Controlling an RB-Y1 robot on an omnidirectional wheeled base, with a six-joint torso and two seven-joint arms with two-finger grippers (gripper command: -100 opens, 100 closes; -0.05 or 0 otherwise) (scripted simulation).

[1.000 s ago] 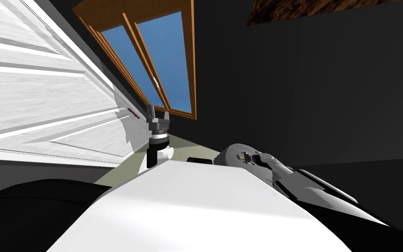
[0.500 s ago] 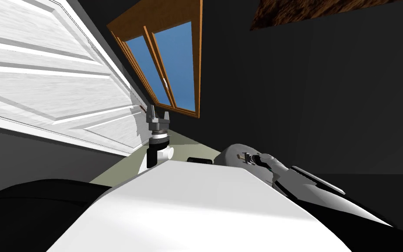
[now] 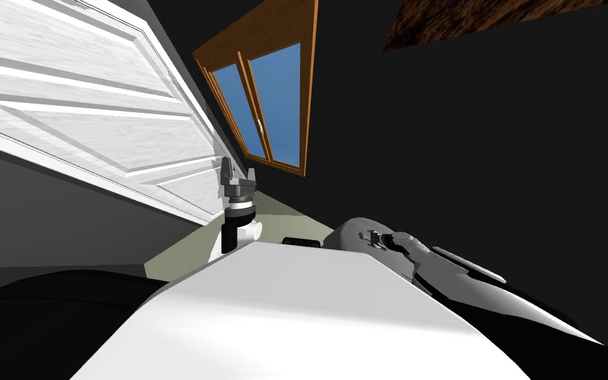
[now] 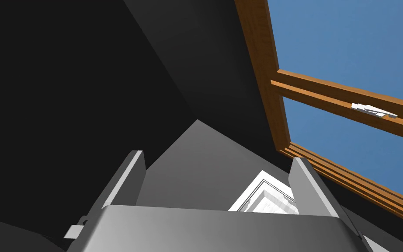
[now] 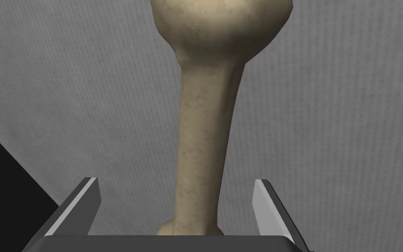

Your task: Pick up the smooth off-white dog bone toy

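Off-white, the dog bone toy (image 5: 205,131) lies near an edge of the grey surface (image 5: 327,109), its shaft framed by my spread right claw (image 5: 175,180) for a centred pinch, while my left claw (image 4: 217,156) hangs spread, spare.

Door: white panelled door (image 3: 78,125), on my left
Window: wood-framed window (image 3: 276,99) ahead of me, blue panes
Wall: dark wall (image 3: 461,132), on my right
Floor: pale green floor (image 3: 184,254)

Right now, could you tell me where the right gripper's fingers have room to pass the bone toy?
Bare grey textured surface lies either side of the smooth beige bone toy, between its shaft and each open finger of the right gripper. Its knobbed end is uncrowded.
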